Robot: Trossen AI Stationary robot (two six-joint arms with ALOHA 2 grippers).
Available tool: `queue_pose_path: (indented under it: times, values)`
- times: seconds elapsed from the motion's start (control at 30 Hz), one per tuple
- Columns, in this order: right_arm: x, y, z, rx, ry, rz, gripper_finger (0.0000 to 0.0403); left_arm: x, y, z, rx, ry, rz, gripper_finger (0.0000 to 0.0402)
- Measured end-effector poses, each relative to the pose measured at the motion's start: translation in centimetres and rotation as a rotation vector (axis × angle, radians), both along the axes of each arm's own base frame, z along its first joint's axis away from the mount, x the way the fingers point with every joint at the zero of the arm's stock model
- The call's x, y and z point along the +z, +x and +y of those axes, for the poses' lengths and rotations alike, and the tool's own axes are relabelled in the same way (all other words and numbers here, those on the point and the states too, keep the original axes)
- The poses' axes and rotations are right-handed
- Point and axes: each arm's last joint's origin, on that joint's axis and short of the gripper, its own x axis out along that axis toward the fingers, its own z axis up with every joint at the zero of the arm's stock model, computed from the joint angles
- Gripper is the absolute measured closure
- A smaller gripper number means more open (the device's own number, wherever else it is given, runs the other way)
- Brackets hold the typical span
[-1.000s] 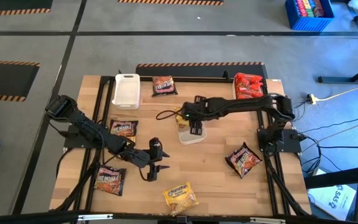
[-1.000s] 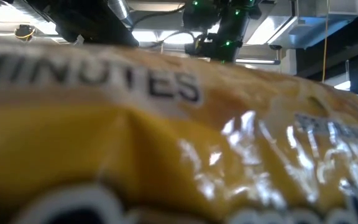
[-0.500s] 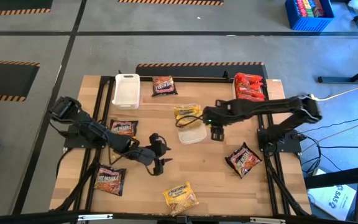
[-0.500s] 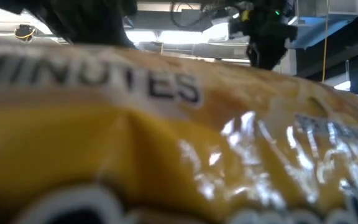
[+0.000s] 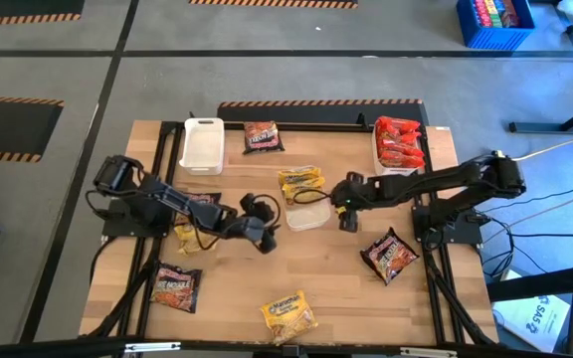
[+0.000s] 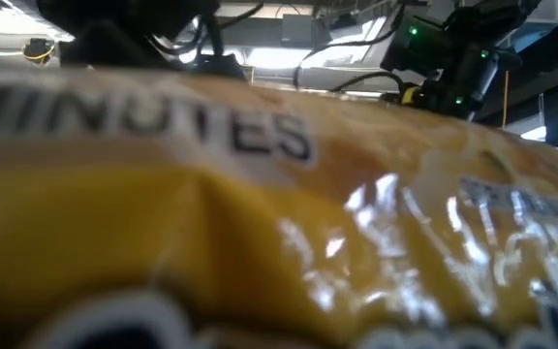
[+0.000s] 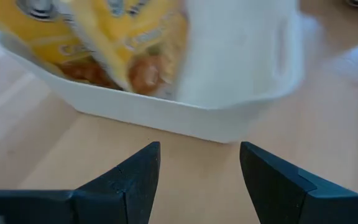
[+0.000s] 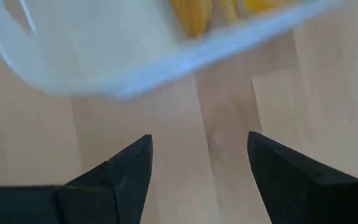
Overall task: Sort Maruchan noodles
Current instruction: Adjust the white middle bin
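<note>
Maruchan noodles (image 5: 299, 185): crinkly yellow packets

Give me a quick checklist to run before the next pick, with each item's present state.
1. Left pincer open and empty: ok.
2. Right pincer open and empty: ok.
3. Yellow packets lying in the middle white tray: ok, though they overhang its far rim.
4. Both pincers beside that tray and not touching it: ok by the wrist views.
5. Loose packets left to sort: not ok; a yellow packet at the near edge, another by the left arm and four dark packets sit on the table.
6. Low view usable: not ok; a packet blocks it.
</note>
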Motion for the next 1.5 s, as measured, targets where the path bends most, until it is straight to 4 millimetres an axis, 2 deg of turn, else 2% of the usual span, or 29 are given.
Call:
queue_pose_path:
  times: [0.3,0.83,1.1,1.5]
  values:
    - [0.3,0.6,0.2,0.020,0.038,-0.069,0.0159,-0.3,0.1,2.7,0.078,0.017,0.047,0.0186]
    - [0.5,1.0,0.4,0.039,0.119,-0.124,0.0159,-0.3,0.2,6.1,0.162,0.041,0.068,0.0186]
    - [0.8,1.3,0.5,0.060,0.147,-0.168,0.0159,-0.3,0.1,6.9,0.190,0.040,0.069,0.0186]
    - [1.1,1.7,2.1,0.113,0.123,-0.205,0.0159,-0.2,0.0,7.6,0.257,0.088,0.068,0.0186]
